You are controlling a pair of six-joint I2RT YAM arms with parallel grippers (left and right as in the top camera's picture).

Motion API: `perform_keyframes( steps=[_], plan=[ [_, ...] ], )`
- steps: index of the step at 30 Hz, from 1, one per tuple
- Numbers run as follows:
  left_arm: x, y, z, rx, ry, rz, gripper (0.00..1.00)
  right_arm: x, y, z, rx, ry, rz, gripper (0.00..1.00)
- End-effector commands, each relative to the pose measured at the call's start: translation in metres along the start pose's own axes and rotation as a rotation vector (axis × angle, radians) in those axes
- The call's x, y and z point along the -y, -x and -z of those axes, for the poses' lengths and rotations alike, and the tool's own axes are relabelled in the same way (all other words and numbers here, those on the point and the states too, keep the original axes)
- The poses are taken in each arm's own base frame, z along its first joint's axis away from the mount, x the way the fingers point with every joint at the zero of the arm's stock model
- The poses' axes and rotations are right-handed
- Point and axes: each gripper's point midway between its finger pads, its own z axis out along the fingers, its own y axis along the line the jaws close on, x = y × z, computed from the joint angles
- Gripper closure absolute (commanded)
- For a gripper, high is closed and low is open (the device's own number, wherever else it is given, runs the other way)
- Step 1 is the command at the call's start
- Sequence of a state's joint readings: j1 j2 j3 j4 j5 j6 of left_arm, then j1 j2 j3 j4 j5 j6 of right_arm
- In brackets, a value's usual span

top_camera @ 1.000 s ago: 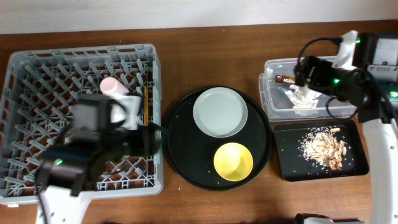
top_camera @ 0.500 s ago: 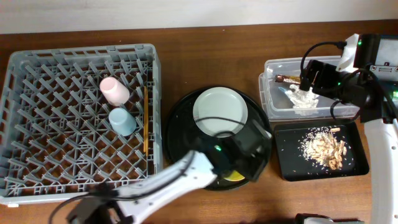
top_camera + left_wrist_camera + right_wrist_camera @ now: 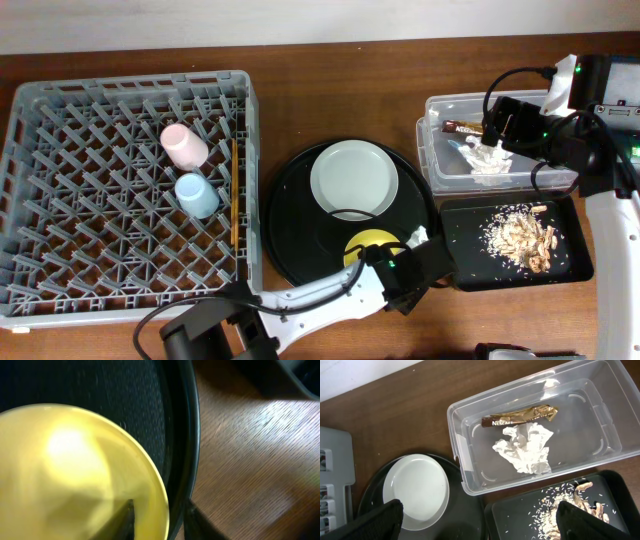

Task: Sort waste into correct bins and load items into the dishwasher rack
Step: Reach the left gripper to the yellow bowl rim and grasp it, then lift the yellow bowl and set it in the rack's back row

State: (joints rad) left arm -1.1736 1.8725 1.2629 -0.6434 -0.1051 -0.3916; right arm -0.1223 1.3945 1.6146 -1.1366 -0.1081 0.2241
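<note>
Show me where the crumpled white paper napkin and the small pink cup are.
crumpled white paper napkin [image 3: 525, 452]: right wrist view, on its middle folds.
small pink cup [image 3: 184, 146]: overhead view, on its middle.

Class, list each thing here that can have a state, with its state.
yellow bowl: upright, empty, on the round black tray
left tool: open, astride the yellow bowl's rim
right tool: open, empty, above the clear tub
plate: empty, on the same tray
pink cup: in the rack
blue cup: in the rack
chopsticks: lying in the rack
napkin: crumpled, in the clear tub
wrapper: in the clear tub
food scraps: in the rectangular black tray
</note>
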Motion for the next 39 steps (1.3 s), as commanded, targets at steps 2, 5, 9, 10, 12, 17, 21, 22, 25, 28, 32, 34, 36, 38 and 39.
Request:
perform_keyframes(
  steps=[2, 5, 9, 10, 12, 17, 21, 22, 25, 28, 32, 34, 36, 38, 39],
  plan=[
    [0.01, -0.012, -0.004, -0.024, 0.016, -0.037, 0.76, 0.002, 0.006, 0.005, 0.024, -0.012, 0.01, 0.01],
    [0.0, -0.009, -0.004, -0.002, 0.074, -0.04, 0.8, 0.002, 0.006, 0.005, 0.024, -0.012, 0.01, 0.01],
    [-0.003, -0.013, -0.011, -0.016, 0.096, -0.044, 0.84, 0.002, 0.006, 0.005, 0.024, -0.012, 0.01, 0.01],
    [-0.003, -0.014, -0.011, -0.019, 0.097, -0.045, 0.85, 0.002, 0.006, 0.005, 0.024, -0.012, 0.01, 0.01],
    [-0.004, -0.015, -0.011, -0.025, 0.1, -0.045, 0.85, 0.002, 0.006, 0.005, 0.024, -0.012, 0.01, 0.01],
    [-0.007, -0.022, -0.012, -0.049, 0.11, -0.05, 0.85, 0.002, 0.006, 0.005, 0.024, -0.012, 0.01, 0.01],
    [-0.015, -0.02, -0.011, -0.039, 0.152, -0.052, 0.99, 0.002, 0.006, 0.005, 0.024, -0.012, 0.01, 0.01],
    [-0.018, -0.014, -0.003, -0.034, 0.181, -0.056, 0.99, 0.002, 0.006, 0.005, 0.024, -0.012, 0.01, 0.01],
    [-0.028, 0.025, 0.048, 0.014, 0.265, -0.084, 0.99, 0.002, 0.006, 0.005, 0.024, -0.012, 0.01, 0.01],
    [-0.069, 0.098, 0.145, 0.149, 0.284, -0.079, 0.99, 0.002, 0.006, 0.005, 0.024, -0.012, 0.01, 0.01],
    [-0.205, 0.166, 0.242, 0.393, 0.092, 0.171, 0.99, 0.002, 0.006, 0.005, 0.024, -0.012, 0.01, 0.01],
    [-0.283, 0.172, 0.269, 0.551, -0.174, 0.311, 0.99, 0.002, 0.006, 0.005, 0.024, -0.012, 0.01, 0.01],
    [-0.338, 0.17, 0.289, 0.689, -0.387, 0.368, 0.99, 0.002, 0.006, 0.005, 0.024, -0.012, 0.01, 0.01],
    [-0.384, 0.16, 0.287, 0.75, -0.533, 0.448, 0.99, 0.002, 0.006, 0.005, 0.024, -0.012, 0.01, 0.01],
    [-0.408, 0.153, 0.275, 0.76, -0.628, 0.496, 0.99, 0.002, 0.006, 0.005, 0.024, -0.012, 0.01, 0.01]
  ],
)
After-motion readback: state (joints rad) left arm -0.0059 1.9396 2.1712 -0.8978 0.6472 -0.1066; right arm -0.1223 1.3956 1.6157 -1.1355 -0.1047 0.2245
